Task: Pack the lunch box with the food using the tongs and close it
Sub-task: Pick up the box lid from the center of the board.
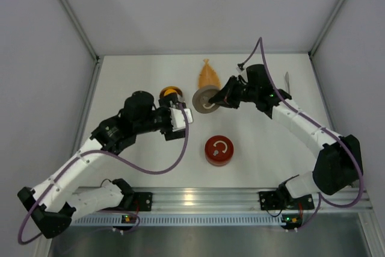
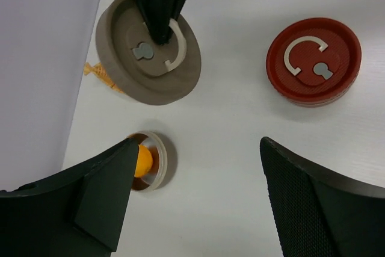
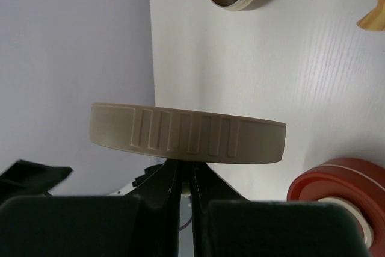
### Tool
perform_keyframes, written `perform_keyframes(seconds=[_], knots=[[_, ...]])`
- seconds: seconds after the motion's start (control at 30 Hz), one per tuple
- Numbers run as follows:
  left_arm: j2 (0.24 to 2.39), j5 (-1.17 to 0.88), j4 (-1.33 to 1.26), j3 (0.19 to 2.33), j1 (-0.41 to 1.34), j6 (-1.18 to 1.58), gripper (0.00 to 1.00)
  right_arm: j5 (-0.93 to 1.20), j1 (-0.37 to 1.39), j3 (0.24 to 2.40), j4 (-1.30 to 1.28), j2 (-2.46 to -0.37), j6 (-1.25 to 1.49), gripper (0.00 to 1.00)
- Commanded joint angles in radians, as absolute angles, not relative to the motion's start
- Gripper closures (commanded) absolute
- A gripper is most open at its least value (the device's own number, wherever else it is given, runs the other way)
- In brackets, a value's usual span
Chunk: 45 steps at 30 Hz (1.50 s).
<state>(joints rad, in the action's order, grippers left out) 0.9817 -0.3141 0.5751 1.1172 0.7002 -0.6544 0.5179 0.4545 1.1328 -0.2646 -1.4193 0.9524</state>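
At eleven o'clock from the red lid (image 1: 218,150), orange food (image 2: 143,161) sits in our open tin (image 2: 163,162), left gripper (image 2: 200,148) spread beside it, right gripper (image 3: 185,173) pinching the grey lid (image 3: 186,133), tongs (image 1: 287,80) lying at two o'clock; closing remains.

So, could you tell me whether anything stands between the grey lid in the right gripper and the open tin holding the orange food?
Nothing lies on the table between the grey lid and the tin. The open left gripper, though, hovers close by the tin and could crowd the approach.
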Motion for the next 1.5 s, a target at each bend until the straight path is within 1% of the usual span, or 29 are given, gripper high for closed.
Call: perform_keyframes(seconds=[0.0, 0.03, 0.07, 0.17, 0.23, 0.27, 0.37, 0.4, 0.5, 0.63, 0.9, 0.97, 1.2, 1.43, 1.47], knots=[[1.028, -0.020, 0.454, 1.095, 0.828, -0.807, 0.14, 0.546, 0.443, 1.141, -0.288, -1.437, 1.072, 1.00], [1.040, -0.011, 0.415, 1.092, 0.850, -0.814, 0.16, 0.555, 0.440, 1.126, -0.279, -1.442, 1.107, 1.00], [1.070, 0.042, 0.394, 1.088, 0.889, -0.818, 0.18, 0.574, 0.436, 1.115, -0.255, -1.442, 1.129, 1.00], [1.120, 0.098, 0.325, 1.088, 0.961, -0.845, 0.19, 0.600, 0.431, 1.057, -0.206, -1.428, 1.206, 1.00], [1.170, 0.120, 0.279, 1.095, 0.985, -0.847, 0.23, 0.614, 0.430, 1.022, -0.169, -1.413, 1.244, 1.00], [1.181, 0.120, 0.267, 1.097, 0.991, -0.848, 0.23, 0.618, 0.428, 1.014, -0.169, -1.411, 1.255, 1.00], [1.222, 0.120, 0.241, 1.101, 1.009, -0.857, 0.28, 0.641, 0.425, 0.997, -0.144, -1.407, 1.290, 1.00], [1.229, 0.114, 0.241, 1.103, 1.014, -0.862, 0.32, 0.647, 0.426, 0.994, -0.127, -1.405, 1.299, 1.00], [1.256, 0.084, 0.271, 1.118, 1.017, -0.854, 0.36, 0.664, 0.426, 0.979, -0.103, -1.402, 1.336, 1.00], [1.295, 0.063, 0.313, 1.144, 1.017, -0.822, 0.47, 0.675, 0.426, 0.971, -0.087, -1.397, 1.356, 1.00], [1.342, 0.094, 0.316, 1.147, 1.017, -0.810, 0.51, 0.701, 0.426, 0.960, -0.066, -1.382, 1.381, 1.00], [1.351, 0.115, 0.305, 1.144, 1.017, -0.811, 0.55, 0.704, 0.426, 0.963, -0.064, -1.381, 1.378, 1.00], [1.397, 0.199, 0.290, 1.154, 1.017, -0.825, 0.60, 0.704, 0.426, 0.968, -0.072, -1.376, 1.365, 1.00], [1.411, 0.202, 0.275, 1.161, 1.015, -0.827, 0.75, 0.695, 0.428, 0.965, -0.087, -1.373, 1.355, 1.00], [1.410, 0.201, 0.276, 1.161, 1.015, -0.825, 0.80, 0.692, 0.429, 0.965, -0.090, -1.374, 1.353, 1.00]])
